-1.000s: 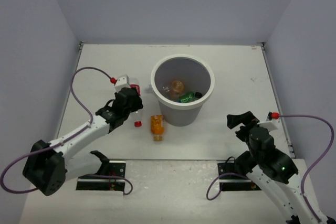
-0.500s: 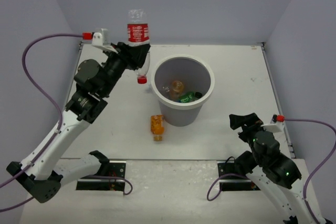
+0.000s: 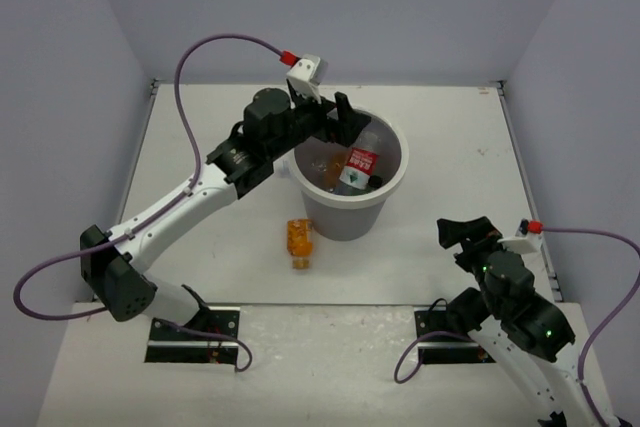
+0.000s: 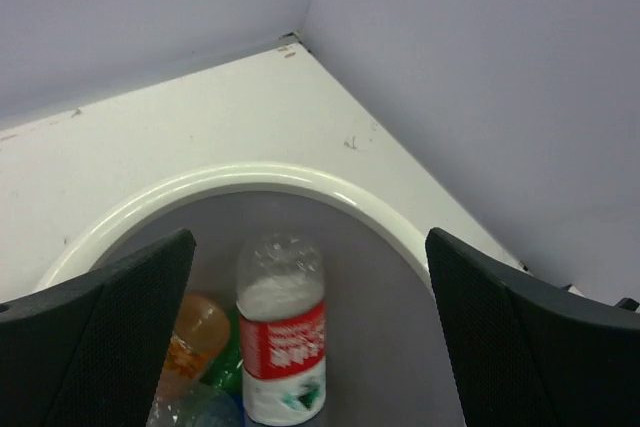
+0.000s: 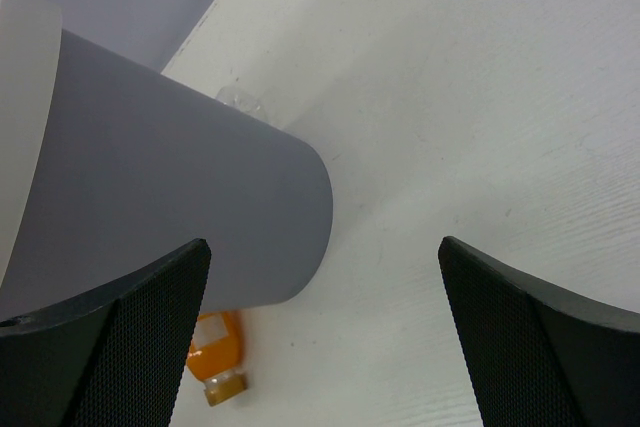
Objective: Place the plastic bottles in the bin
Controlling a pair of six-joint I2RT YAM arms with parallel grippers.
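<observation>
White table [image 4: 150, 137]: red-labelled bottle [image 4: 283, 342] (inside bin [image 4: 250, 177]) sits beneath the gaping left claw [image 4: 310, 247].

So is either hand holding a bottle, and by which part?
Neither: left hand and right hand are open and empty; the red-labelled bottle is loose in the bin.

We see even, fairly bright light from above, with only faint shadows on the white table [image 3: 450, 127] and a pale sheen along the rim of the bin [image 4: 260, 175]. In the left wrist view the red-labelled bottle [image 4: 283, 332] looks slightly blurred, and in both wrist views the dark fingers [image 4: 95, 337] are soft and out of focus
</observation>
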